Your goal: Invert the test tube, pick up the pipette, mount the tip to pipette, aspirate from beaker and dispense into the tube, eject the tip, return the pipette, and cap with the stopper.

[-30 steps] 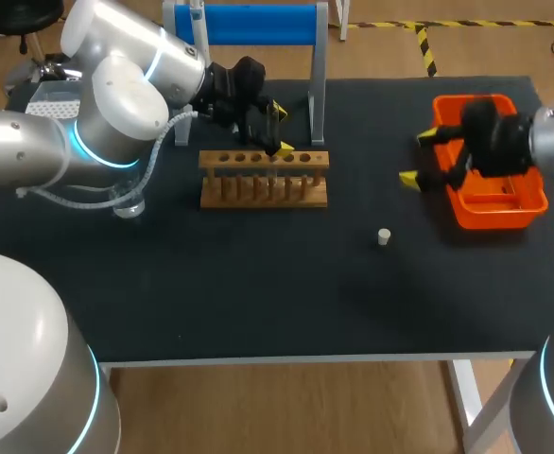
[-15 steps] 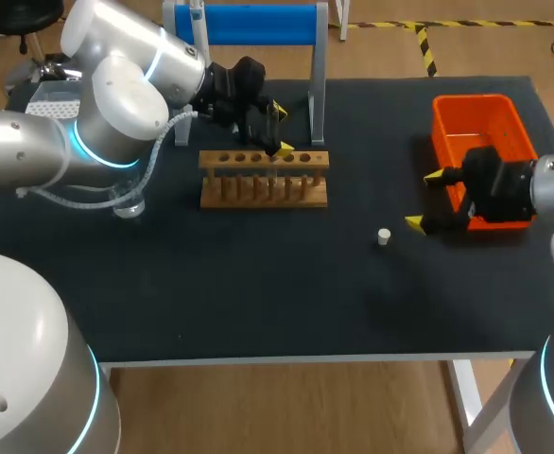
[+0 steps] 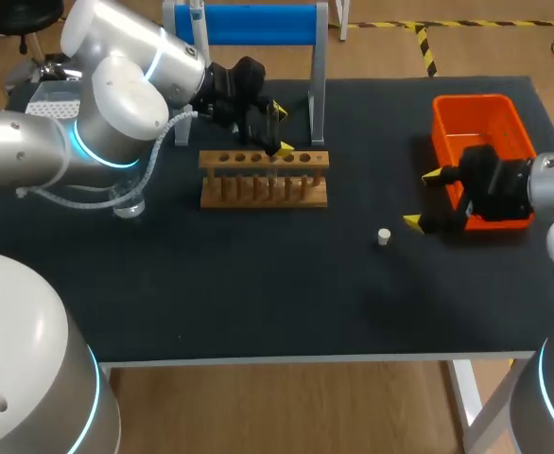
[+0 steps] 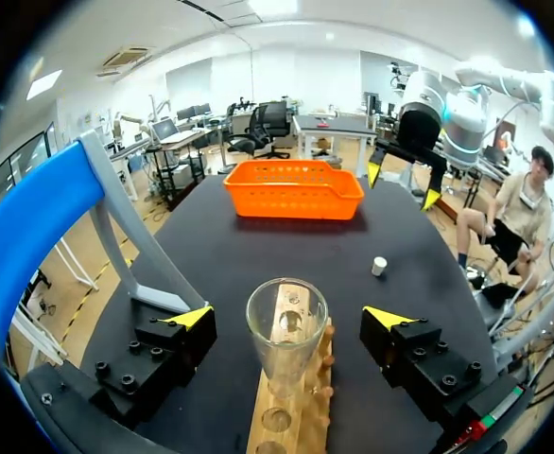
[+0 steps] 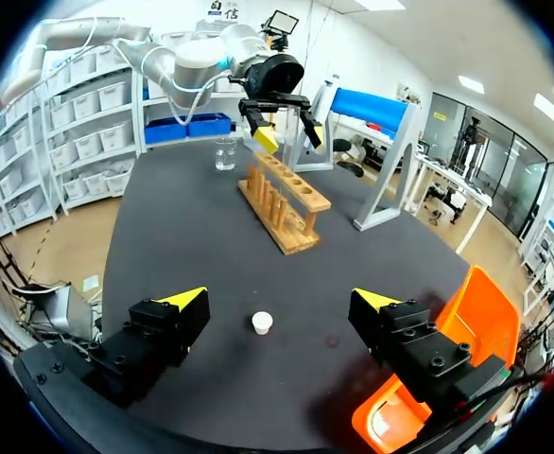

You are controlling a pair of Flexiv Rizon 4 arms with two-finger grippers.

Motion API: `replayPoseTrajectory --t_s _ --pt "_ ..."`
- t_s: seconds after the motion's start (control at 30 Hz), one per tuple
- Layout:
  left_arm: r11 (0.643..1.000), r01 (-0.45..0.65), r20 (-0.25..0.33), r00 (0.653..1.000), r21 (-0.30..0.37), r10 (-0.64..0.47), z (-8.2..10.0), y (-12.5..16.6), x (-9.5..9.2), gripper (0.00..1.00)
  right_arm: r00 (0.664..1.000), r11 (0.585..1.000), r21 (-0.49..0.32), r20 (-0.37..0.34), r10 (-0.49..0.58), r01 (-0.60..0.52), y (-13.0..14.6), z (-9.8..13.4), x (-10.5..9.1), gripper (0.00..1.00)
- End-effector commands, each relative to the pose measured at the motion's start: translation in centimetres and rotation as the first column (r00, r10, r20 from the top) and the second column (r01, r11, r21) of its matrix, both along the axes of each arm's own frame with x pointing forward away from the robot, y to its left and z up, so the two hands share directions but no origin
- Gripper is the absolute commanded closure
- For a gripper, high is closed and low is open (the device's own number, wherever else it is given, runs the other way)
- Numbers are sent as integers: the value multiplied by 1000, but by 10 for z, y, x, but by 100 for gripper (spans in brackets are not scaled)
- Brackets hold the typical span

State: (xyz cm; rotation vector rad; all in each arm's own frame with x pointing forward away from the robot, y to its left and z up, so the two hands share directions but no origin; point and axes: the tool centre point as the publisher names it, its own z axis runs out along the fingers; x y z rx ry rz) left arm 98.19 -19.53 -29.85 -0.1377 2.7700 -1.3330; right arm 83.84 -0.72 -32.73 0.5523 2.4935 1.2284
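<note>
Our right gripper holds its fingers wide apart; the stopper lies on the table just ahead, untouched. Our left gripper gapes around the test tube, which stands upright in the rack and touches neither finger.

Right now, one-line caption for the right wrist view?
Open right pincer poised over the stopper, orange basket beside it, rack ahead.

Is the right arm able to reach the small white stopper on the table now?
Probably yes. The stopper lies alone on the table just ahead of the right gripper, its fingers stand open, and nothing is between them.
</note>
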Motion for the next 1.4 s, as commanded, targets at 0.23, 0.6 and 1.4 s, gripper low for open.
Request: replayPoseTrajectory --t_s 0.23,0.6,1.4 --pt "1000 3 -1 1000 1 -3 0 0 1 0 1000 1000 -1 0 0 0 -1 0 -1 0" --pt "1000 3 -1 1000 1 -3 0 0 1 0 999 1000 -3 -43 -3 3 10 -28 -14 0" --pt "1000 3 -1 1000 1 -3 0 0 1 0 996 998 -29 -64 -59 58 31 -69 -5 0"
